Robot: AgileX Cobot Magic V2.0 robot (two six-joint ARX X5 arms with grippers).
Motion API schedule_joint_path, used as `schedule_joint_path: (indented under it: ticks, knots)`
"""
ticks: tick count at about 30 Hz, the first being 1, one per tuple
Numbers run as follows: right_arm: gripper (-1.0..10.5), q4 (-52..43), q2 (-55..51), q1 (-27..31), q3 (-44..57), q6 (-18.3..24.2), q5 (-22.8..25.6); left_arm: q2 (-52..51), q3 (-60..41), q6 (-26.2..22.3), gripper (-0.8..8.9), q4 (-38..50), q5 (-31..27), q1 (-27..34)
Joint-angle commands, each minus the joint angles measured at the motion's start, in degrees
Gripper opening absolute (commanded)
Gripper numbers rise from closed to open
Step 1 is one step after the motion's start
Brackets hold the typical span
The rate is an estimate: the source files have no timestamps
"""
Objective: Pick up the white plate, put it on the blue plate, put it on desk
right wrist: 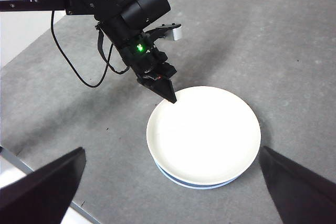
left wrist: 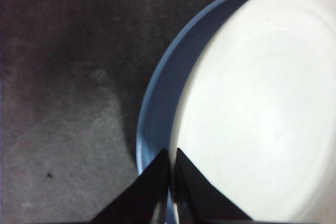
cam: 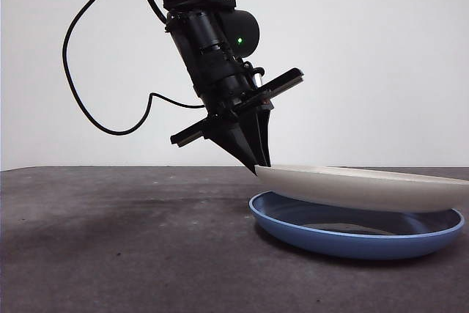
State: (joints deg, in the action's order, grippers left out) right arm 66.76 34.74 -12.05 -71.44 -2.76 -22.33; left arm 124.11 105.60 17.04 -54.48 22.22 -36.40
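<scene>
The white plate (cam: 366,185) is held by its rim, tilted slightly, just above the blue plate (cam: 359,236), which lies on the dark grey desk (cam: 117,240). My left gripper (cam: 258,166) is shut on the white plate's left rim; in the left wrist view (left wrist: 171,171) its jaws pinch the white plate (left wrist: 262,108) over the blue plate (left wrist: 168,93). In the right wrist view the white plate (right wrist: 205,132) covers most of the blue plate (right wrist: 194,183), and the left gripper (right wrist: 172,98) shows at its rim. My right gripper (right wrist: 173,192) is open, high above the desk.
A black cable (cam: 80,86) hangs from the left arm. The desk's edge (right wrist: 37,174) shows in the right wrist view. A white wall stands behind the desk.
</scene>
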Motion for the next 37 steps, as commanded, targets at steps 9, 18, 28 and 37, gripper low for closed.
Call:
schedule_joint_path:
  ticks: [9, 18, 28, 37]
  knots:
    - [6.2, -0.48, 0.22, -0.20, -1.27, 0.63, -0.11, 1.49, 1.75, -1.16, 2.83, 0.52, 0.09, -0.55]
    - [6.2, -0.46, 0.22, -0.20, -1.27, 0.63, -0.11, 1.49, 3.34, -1.99, 4.80, -0.13, 0.07, -0.52]
    - [6.2, -0.46, 0.22, -0.20, -1.27, 0.63, -0.07, 1.49, 17.40, -9.27, 6.09, -14.82, 0.02, 0.94]
    - [6.2, -0.44, 0.33, -0.17, -1.27, 0.59, 2.40, -1.86, 25.77, -14.82, 6.29, -28.55, 0.02, 1.40]
